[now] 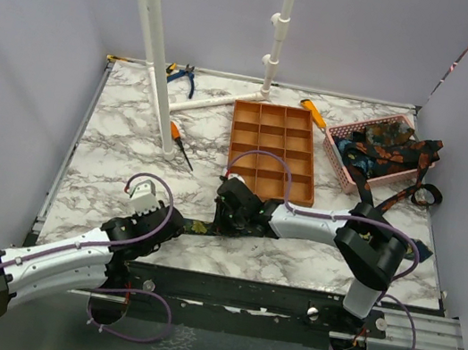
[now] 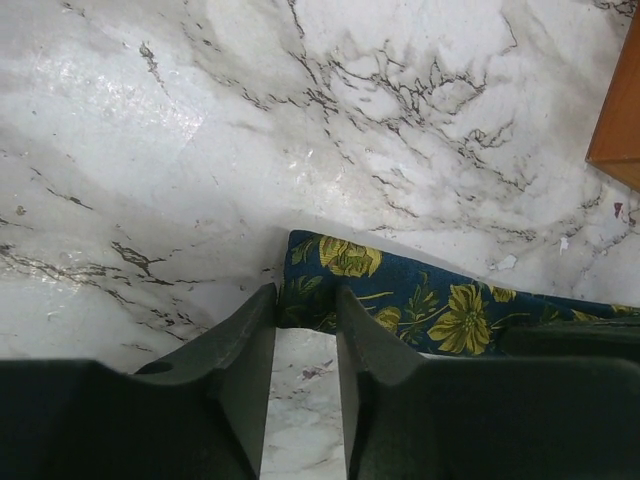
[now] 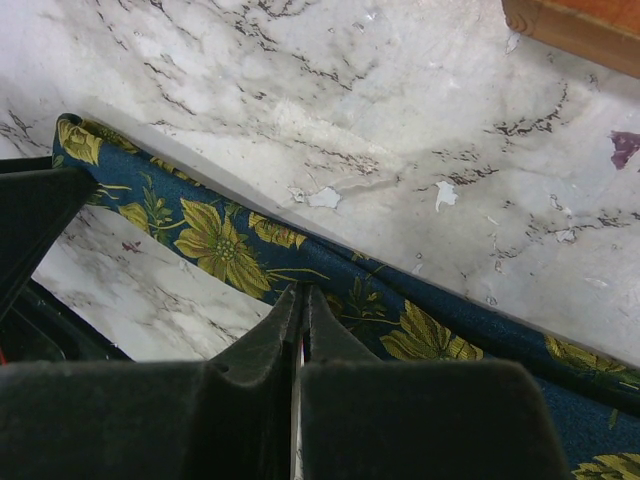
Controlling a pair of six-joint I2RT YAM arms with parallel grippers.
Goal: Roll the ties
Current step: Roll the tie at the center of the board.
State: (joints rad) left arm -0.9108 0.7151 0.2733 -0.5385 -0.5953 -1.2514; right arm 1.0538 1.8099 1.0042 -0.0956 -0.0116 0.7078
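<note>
A navy tie with yellow flowers (image 1: 196,225) lies along the table's front, between the two grippers. In the left wrist view its end (image 2: 400,290) sits just past my fingertips (image 2: 262,305). My left gripper (image 2: 303,298) is open, with bare marble showing in the gap between the jaws. My right gripper (image 3: 301,292) is shut, its tips on the near edge of the tie (image 3: 225,245), which looks slightly raised off the table. In the top view the left gripper (image 1: 174,219) and right gripper (image 1: 224,219) are close together. More ties (image 1: 393,149) are heaped in the pink basket.
The orange compartment tray (image 1: 233,139) stands just behind the right gripper. The pink basket (image 1: 339,157) is at the back right, with ties trailing over its edge. A white pipe stand (image 1: 159,62), blue pliers (image 1: 182,75) and an orange screwdriver (image 1: 177,138) are at the back left.
</note>
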